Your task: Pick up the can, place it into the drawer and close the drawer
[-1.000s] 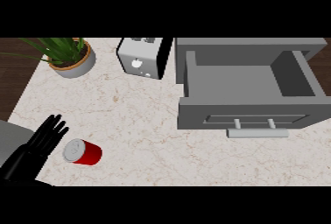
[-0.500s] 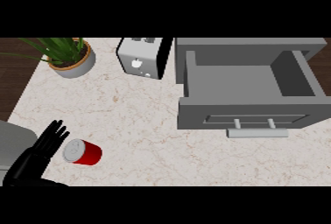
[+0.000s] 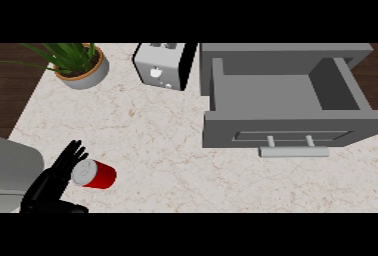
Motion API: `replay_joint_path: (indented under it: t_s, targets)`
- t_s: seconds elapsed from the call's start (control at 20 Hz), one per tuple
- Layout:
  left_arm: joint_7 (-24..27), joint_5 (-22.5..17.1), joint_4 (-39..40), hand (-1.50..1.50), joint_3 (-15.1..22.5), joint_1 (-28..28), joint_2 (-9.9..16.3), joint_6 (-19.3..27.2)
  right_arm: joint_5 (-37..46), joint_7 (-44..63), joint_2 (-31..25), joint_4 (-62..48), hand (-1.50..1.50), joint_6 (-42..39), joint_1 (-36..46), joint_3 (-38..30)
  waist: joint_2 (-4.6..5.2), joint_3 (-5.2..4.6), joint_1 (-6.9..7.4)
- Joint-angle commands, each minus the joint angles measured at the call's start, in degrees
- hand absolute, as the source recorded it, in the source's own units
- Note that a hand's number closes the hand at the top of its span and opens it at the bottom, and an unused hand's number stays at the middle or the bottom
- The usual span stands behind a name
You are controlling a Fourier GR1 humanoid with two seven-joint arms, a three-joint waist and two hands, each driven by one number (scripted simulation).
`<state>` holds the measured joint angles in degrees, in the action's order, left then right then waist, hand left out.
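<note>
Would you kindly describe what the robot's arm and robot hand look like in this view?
Only the left arm shows: a broad, smooth light-grey forearm at the lower left edge, ending in a matte black robot hand with slender fingers. No cables or markings are visible.

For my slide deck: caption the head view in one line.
Left hand, fingers straight, beside a red cylindrical can standing on the marble counter; grey drawer stands open.

On the worktop [image 3: 162, 130], the can [image 3: 94, 174] stands upright at the lower left of the frame, the left hand [image 3: 57, 175] just beside it. The plant pot [image 3: 80, 75] stands upper left, the toaster [image 3: 164, 66] right of it. The open drawer [image 3: 284, 105] fills the upper right.
</note>
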<state>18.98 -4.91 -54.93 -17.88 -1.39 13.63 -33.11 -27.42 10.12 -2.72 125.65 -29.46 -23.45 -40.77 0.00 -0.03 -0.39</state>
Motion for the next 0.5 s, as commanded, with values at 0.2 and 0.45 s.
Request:
replay_joint_path:
  t_s: [0.2,0.45]
  targets:
    - [2.18,0.31,2.94,-1.5,2.3,-1.13,-1.9,-0.26,-0.45,2.45,0.82,0.89,-1.5,-0.34,1.57,-1.81,-0.05,0.04,0.24]
    - [11.01,2.39,16.94,-1.5,0.98,-5.87,-0.12,-0.3,-3.86,4.35,1.35,3.17,-1.5,-2.59,-1.11,-3.48,0.02,-0.01,-0.13]
